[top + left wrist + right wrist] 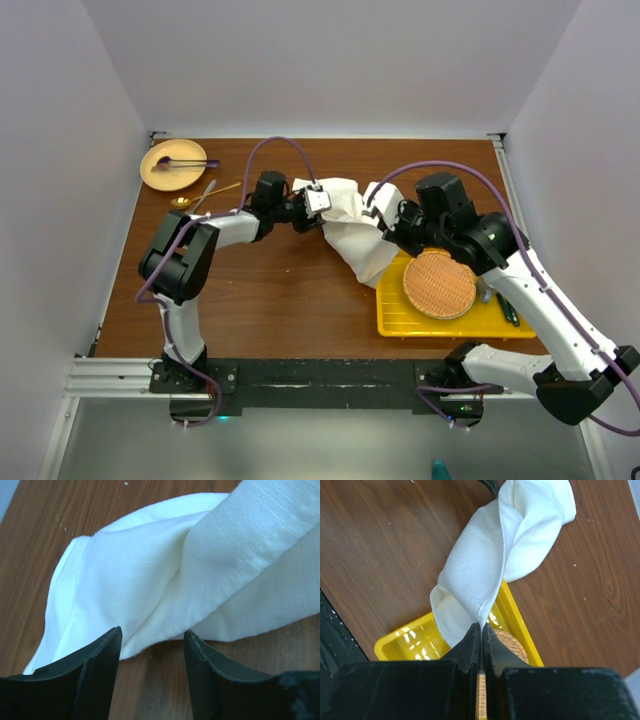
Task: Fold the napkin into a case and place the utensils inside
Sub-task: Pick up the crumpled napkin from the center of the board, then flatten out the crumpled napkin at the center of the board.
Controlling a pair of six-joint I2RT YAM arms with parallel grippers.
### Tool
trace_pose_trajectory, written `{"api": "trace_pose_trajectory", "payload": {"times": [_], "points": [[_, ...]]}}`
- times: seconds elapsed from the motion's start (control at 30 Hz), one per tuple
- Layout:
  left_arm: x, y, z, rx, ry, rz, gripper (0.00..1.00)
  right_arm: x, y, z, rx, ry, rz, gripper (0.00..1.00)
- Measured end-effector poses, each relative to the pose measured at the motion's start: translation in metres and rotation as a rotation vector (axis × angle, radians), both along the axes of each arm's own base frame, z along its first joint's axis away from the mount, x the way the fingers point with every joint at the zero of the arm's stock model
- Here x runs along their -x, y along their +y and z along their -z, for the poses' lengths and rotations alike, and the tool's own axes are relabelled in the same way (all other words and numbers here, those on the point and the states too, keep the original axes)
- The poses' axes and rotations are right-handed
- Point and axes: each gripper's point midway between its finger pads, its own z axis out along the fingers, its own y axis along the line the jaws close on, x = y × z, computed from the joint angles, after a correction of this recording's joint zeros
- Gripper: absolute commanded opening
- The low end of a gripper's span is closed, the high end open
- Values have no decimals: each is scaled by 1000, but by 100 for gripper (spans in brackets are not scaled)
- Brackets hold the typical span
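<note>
Right pincer (481,626): pressed together on the hem of the napkin (490,565). Cloth runs up and away from the fingertips in a twisted band. Below it sits a corner of the yellow tray (407,642) with the woven mat (512,645) inside.

Left pincer (152,632): spread, not gripping. Its fingers (95,675) are low over the bench (40,555), and a folded napkin (140,575) edge lies just ahead of the gap. Can't tell whether the tips touch the cloth.

Top view: napkin (350,235) is bunched mid-bench between the two pincers, not a case yet. Left pincer (322,207) is at its left edge, right pincer (385,232) on its right side. The napkin's lower end overlaps the far-left corner of the yellow tray (400,322). Woven mat (438,283) lies in the tray, with a dark green-handled utensil (507,308) at its right end.

Gold utensils (205,194) lie on the bench at far left, well apart from the napkin and just beside the tan plate (155,175). Purple utensil (185,162) is on the plate.
</note>
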Motion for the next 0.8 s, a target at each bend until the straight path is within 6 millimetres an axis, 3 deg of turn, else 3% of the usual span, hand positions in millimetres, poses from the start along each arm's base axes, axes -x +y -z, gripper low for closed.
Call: {"api": "trace_pose_trajectory", "payload": {"times": [0.1, 0.23, 0.37, 0.43, 0.57, 0.67, 0.73, 0.8], "points": [[-4, -9, 0, -5, -40, 29, 1, -1, -1, 0, 1, -1, 14, 0], [-10, -12, -1, -18, -48, 32, 0, -7, -4, -3, 6, -26, 44, 0], [-9, 7, -30, -5, -38, -23, 0, -22, -5, -14, -3, -94, 86, 0], [-10, 27, -63, 8, -51, -80, 0, -32, -5, -22, -14, -143, 114, 0], [-9, 77, -176, 46, -191, -229, 0, -66, 2, -46, -46, -256, 182, 0], [9, 99, -254, 73, -316, -309, 0, -98, 16, -72, -95, -348, 224, 0], [29, 110, -285, 80, -357, -348, 0, -111, 24, -88, -128, -395, 235, 0], [45, 122, -302, 73, -371, -387, 0, -117, 29, -104, -167, -443, 230, 0]]}}
